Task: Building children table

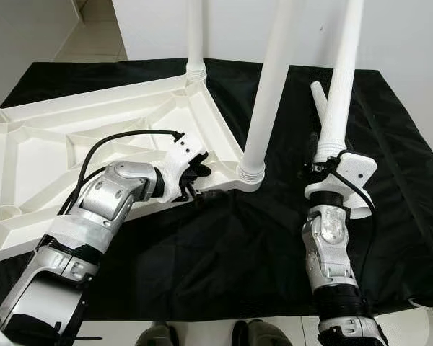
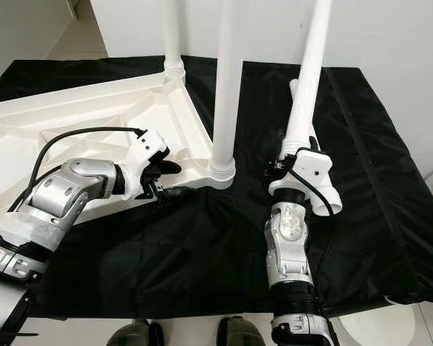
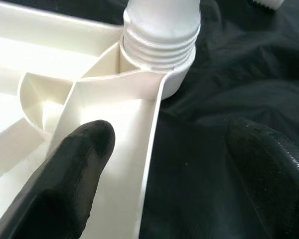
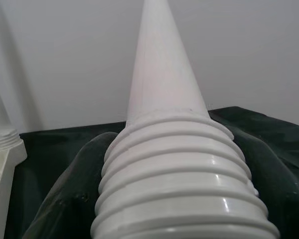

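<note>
A white plastic tabletop (image 1: 72,137) lies upside down on the black cloth. Two white legs stand screwed into it, one at the far corner (image 1: 195,36) and one at the near corner (image 1: 268,94). My left gripper (image 1: 197,180) is open and straddles the tabletop's rim (image 3: 152,149) just short of that near corner socket; one finger (image 3: 74,174) is inside the rim and the other outside, over the cloth. My right gripper (image 4: 174,169) is shut on the threaded end of a third leg (image 1: 343,79), held upright and slightly tilted above the cloth, to the right of the tabletop.
A fourth white leg (image 1: 318,97) lies on the black cloth (image 1: 260,245) behind the held one. The cloth-covered table ends close to my feet and at the right edge (image 2: 411,238). A white wall stands right behind the table.
</note>
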Robot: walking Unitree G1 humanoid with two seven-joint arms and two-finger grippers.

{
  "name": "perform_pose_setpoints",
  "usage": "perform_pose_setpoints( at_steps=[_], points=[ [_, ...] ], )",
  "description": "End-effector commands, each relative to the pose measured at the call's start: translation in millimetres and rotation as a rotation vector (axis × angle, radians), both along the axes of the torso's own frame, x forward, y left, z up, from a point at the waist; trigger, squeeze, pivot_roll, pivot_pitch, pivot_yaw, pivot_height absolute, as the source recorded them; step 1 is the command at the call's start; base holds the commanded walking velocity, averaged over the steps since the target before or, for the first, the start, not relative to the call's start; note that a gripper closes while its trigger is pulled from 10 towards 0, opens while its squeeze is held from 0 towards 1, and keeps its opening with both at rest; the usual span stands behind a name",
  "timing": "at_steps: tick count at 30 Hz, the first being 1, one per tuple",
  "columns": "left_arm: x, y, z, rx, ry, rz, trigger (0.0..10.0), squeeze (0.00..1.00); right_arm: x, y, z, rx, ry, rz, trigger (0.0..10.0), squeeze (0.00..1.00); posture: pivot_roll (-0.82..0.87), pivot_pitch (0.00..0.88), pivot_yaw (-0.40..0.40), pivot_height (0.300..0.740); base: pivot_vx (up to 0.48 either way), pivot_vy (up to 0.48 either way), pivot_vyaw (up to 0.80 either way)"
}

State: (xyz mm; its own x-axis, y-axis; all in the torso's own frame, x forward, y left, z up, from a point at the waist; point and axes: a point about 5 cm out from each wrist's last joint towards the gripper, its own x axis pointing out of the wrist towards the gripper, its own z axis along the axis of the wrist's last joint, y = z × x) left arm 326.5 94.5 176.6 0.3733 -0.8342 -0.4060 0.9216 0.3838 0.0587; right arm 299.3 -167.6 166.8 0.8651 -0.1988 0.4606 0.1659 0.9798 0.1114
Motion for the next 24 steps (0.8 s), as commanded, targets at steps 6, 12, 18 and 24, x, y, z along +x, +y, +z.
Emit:
perform_pose_setpoints(
  at_steps=[6,12,18,24],
  points=[
    [13.7,24.6,-11,0.141,-0.066,0.186,10.0,0.00,-8.9,-7.8,0,-0.012,0.008,-0.019,10.0,0.00,0.00,0.048,0.020,0.740,0.000,0.000,0.00],
    [22.1,25.5,-19,0.175,-0.089,0.262,10.0,0.00,-9.7,-13.1,4,-0.026,0.016,-0.028,10.0,0.00,0.00,0.039,0.012,0.740,0.000,0.000,0.00],
    [34.9,12.5,-25,0.193,-0.168,0.356,10.0,0.00,-11.0,-14.1,7,-0.027,0.019,-0.030,10.0,0.00,-0.01,0.035,0.017,0.740,0.000,0.000,0.00],
    [54.4,3.9,-19,0.152,-0.222,0.553,10.0,0.00,-14.3,-14.6,9,-0.025,0.024,-0.041,10.0,0.00,-0.02,0.041,0.029,0.740,0.000,0.000,0.00]
  ],
)
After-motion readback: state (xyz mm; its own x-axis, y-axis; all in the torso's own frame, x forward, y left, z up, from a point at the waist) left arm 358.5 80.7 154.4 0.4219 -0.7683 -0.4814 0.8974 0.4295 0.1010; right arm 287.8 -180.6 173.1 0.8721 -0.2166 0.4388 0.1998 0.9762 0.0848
